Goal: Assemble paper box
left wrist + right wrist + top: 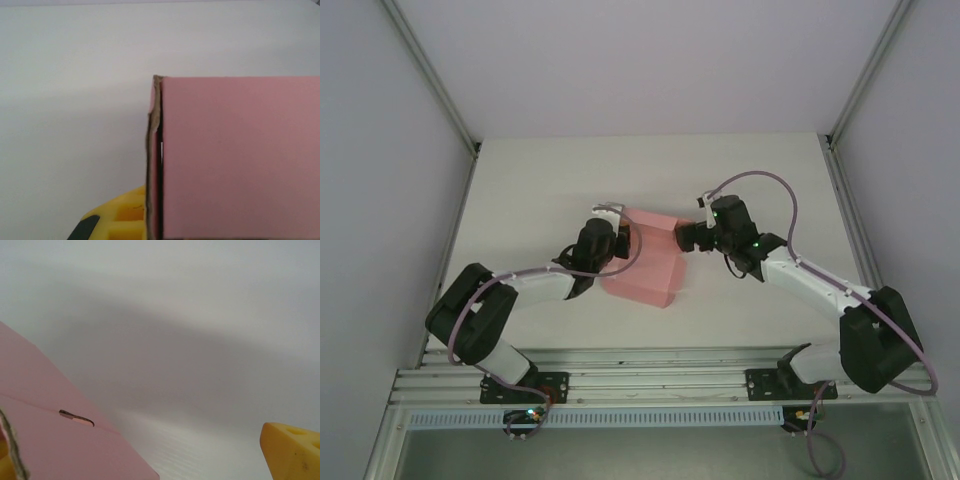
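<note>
A yellow finger of the left gripper touches the pale pink card box; whether it clamps, I cannot tell. The right gripper, jaws apart at three o'clock, could buckle it.

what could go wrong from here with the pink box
The paper box is thin card with the left pincer and right pincer on opposite sides; pressing inward may buckle a panel. A dark gap shows along its raw card edge in the left wrist view, so that wall might spring open.
</note>
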Controlling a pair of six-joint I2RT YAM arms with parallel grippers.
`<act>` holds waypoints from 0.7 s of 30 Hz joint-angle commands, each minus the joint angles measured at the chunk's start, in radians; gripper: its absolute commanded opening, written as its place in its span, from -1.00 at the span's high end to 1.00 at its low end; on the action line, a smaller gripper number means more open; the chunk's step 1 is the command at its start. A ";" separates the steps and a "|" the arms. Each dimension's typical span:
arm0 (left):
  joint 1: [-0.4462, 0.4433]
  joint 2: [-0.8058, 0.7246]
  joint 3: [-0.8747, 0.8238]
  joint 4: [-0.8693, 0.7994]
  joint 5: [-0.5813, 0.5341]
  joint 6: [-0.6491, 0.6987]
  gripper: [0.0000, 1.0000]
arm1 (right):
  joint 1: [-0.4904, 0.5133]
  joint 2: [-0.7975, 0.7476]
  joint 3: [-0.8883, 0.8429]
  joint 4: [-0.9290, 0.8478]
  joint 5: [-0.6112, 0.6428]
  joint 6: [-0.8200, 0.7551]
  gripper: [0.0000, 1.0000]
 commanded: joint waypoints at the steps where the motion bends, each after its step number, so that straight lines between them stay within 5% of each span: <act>1: -0.016 -0.025 0.043 0.015 0.070 -0.036 1.00 | 0.004 0.027 0.018 0.128 -0.094 0.036 -0.99; 21: 0.036 -0.058 0.059 -0.082 0.011 -0.077 1.00 | 0.000 -0.227 -0.195 -0.015 0.160 0.062 -0.99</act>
